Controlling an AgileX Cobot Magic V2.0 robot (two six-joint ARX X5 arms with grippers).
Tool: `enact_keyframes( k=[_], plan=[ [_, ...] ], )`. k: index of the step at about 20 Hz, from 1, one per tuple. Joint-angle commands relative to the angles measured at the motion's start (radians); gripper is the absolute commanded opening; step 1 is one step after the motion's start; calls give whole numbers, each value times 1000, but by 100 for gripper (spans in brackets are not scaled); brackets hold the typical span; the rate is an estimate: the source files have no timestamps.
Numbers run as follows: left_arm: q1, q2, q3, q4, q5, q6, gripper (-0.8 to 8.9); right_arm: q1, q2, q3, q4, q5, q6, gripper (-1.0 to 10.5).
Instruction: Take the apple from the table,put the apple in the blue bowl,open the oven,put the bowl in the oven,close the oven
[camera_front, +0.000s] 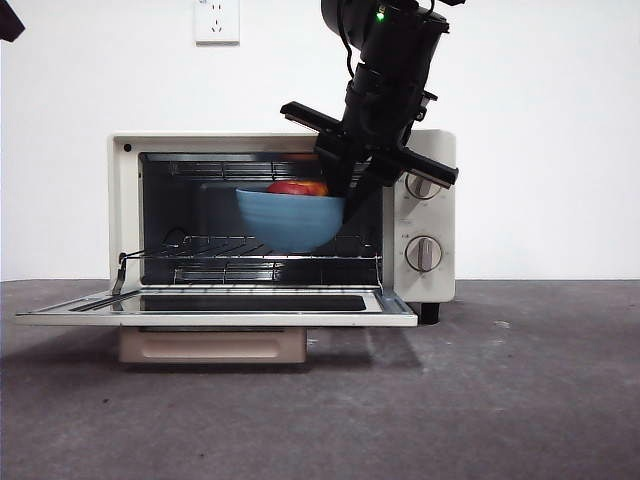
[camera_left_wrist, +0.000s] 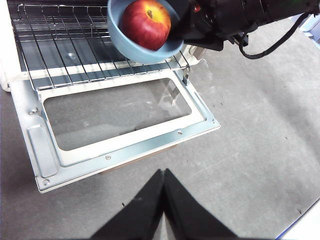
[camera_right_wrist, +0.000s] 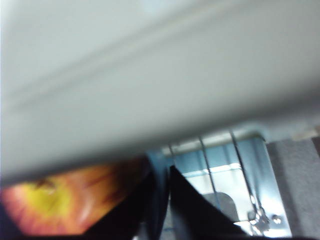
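Rim-pinched by the right gripper (camera_front: 345, 190), the stiff blue bowl (camera_front: 290, 220) looks top-heavy with its loose apple (camera_front: 297, 187); left gripper (camera_left_wrist: 163, 176) pressed together, empty.

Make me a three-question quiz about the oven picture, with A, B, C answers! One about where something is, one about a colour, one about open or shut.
1. Where is the apple?
A. On the table
B. In the blue bowl
C. On top of the oven

2. What colour is the oven outside?
A. Cream-white
B. Green
C. Black

3. How is the oven door?
A. Shut
C. Taken off
B. Folded down open

Answers:
1 B: the apple sits inside the bowl, which the right gripper holds by its rim at the oven's mouth, above the wire rack.
2 A: its body is cream-white.
3 B: the door lies flat, showing the inside.
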Motion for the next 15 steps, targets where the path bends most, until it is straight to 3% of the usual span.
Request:
enact_keyframes(
  k=[1,15],
  plan=[
    [-3,6,5,8,2,8,7,11,23,27,8,3,0,118],
    [-3,6,5,-5,2,9,7,23,5,28,16,-3,-69,140]
  ],
)
